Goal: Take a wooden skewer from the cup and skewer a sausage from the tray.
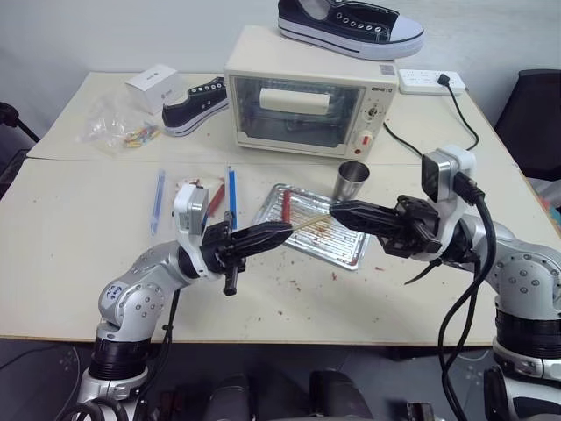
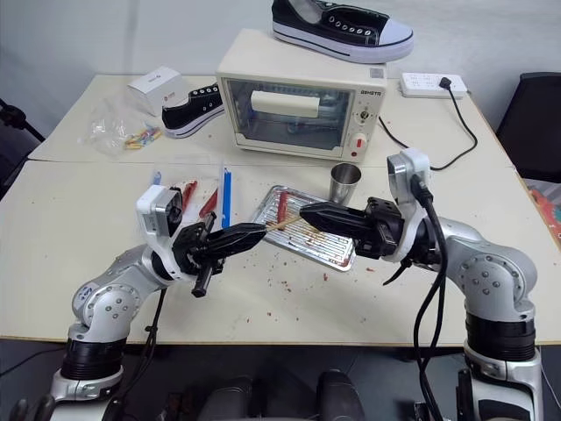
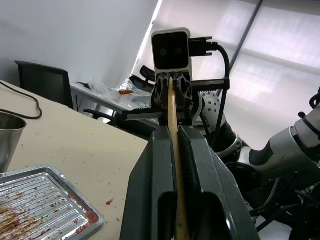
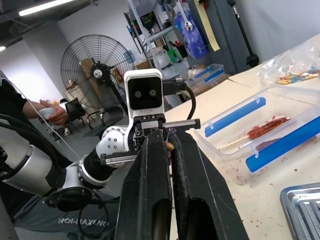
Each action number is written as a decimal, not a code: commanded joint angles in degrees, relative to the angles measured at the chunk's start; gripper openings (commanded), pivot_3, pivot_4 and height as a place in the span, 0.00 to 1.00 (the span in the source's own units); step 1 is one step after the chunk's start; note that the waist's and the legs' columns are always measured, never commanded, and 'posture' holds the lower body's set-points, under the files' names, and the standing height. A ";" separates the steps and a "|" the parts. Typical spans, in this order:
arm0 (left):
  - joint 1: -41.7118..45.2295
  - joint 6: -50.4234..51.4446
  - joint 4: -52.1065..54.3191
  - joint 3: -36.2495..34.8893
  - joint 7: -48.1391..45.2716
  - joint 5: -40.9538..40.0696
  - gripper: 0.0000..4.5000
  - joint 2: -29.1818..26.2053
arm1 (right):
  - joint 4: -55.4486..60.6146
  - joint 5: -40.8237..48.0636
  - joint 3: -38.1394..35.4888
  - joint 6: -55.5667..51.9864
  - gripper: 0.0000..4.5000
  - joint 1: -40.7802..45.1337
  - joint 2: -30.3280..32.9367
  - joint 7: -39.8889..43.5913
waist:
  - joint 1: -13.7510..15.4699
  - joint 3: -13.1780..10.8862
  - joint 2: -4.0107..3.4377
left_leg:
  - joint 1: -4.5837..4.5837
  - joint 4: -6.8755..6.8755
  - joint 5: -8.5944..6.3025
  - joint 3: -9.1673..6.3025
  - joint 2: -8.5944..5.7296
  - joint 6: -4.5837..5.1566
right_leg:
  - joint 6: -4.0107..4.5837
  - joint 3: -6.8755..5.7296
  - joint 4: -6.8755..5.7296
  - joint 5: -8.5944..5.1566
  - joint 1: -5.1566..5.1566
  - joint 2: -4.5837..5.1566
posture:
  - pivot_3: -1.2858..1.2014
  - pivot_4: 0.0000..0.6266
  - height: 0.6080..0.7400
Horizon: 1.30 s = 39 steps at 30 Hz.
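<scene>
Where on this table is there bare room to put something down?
Bare patches: the table left of the blue strip, and the front edge below the tray. Crowded: the back, with the toaster oven, shoe and cup, and mid-table, where both grippers hold the skewer.

1. Two pale benches [image 1: 79,263] stand pushed together, a seam between them, under a plain light wall [image 1: 105,35].
2. A black office chair [image 1: 536,114] stands at the right end of the far bench.
3. Grey floor [image 1: 35,368] shows below the front edge.
4. Large bright windows [image 3: 280,45] light the room from one side.
5. A big standing fan [image 4: 92,70] and cluttered shelving [image 4: 170,35] stand on the other side, with a ceiling strip light [image 4: 45,7] on.
</scene>
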<state>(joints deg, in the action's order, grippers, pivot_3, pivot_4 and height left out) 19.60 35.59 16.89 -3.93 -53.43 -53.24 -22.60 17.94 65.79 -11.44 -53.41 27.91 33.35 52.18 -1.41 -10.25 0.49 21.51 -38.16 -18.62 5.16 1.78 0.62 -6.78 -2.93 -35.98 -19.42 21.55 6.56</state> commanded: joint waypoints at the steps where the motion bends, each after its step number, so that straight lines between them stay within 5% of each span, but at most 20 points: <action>1: 1.13 -0.39 0.55 -1.31 0.45 -0.63 0.00 -0.34 | 2.23 -1.13 0.15 0.87 0.12 -0.78 0.78 -1.89 | 0.00 0.00 0.00 | 0.00 0.00 0.00 0.00 0.00 0.00 | 0.00 0.00 0.00 0.00 0.00 0.00 | 0.52 0.24 1.00; 13: -4.75 -5.20 -1.88 -12.47 1.83 2.55 0.00 -7.56 | 1.91 -24.88 -10.39 27.65 0.99 -22.78 7.64 3.19 | 0.84 -0.02 0.03 | 0.02 0.11 -0.03 0.06 -0.05 0.05 | 0.00 -0.01 0.17 0.00 0.00 -0.07 | 0.52 0.24 1.00; 20: -7.55 -16.13 -7.02 -18.88 7.33 10.16 0.00 -6.45 | -3.12 -31.85 -14.14 41.21 0.99 -33.81 2.85 2.11 | 1.34 -0.02 0.04 | -0.12 0.08 -0.01 0.12 -0.05 0.02 | -0.01 0.05 0.22 0.00 -0.03 -0.09 | 0.52 0.24 1.00; 26: -7.83 -21.00 -9.30 -19.76 9.75 13.32 0.00 -5.32 | -1.13 -34.99 -10.76 43.69 0.99 -32.58 -0.11 -2.70 | 1.18 -0.02 0.04 | -0.17 0.08 -0.01 0.15 -0.01 0.01 | -0.01 0.10 0.18 0.01 -0.03 -0.01 | 0.52 0.24 1.00; 33: -6.71 -21.25 -8.83 -18.91 10.94 13.35 0.00 -5.22 | 6.31 -36.35 2.55 32.06 0.99 -21.06 -1.73 -11.22 | 1.01 -0.02 0.04 | -0.18 0.08 -0.01 0.14 0.04 -0.04 | -0.01 0.12 0.13 0.00 0.02 0.07 | 0.52 0.24 1.00; 39: -7.93 -19.89 -6.68 -19.11 11.36 12.34 0.00 -5.94 | 0.46 -43.30 15.96 25.35 0.99 -5.30 -6.77 -16.57 | 0.94 -0.02 0.04 | -0.10 0.11 -0.01 0.10 0.04 -0.05 | 0.00 0.05 0.05 0.00 0.05 0.08 | 0.52 0.24 1.00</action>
<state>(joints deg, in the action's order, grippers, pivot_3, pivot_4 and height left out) 11.93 16.00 7.74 -22.00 -42.41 -40.11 -27.81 19.47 24.18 2.32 -27.20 20.15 28.00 37.40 -0.47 -10.27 0.54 21.42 -38.05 -18.64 5.26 1.81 0.57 -6.79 -2.87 -35.94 -19.42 21.62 6.64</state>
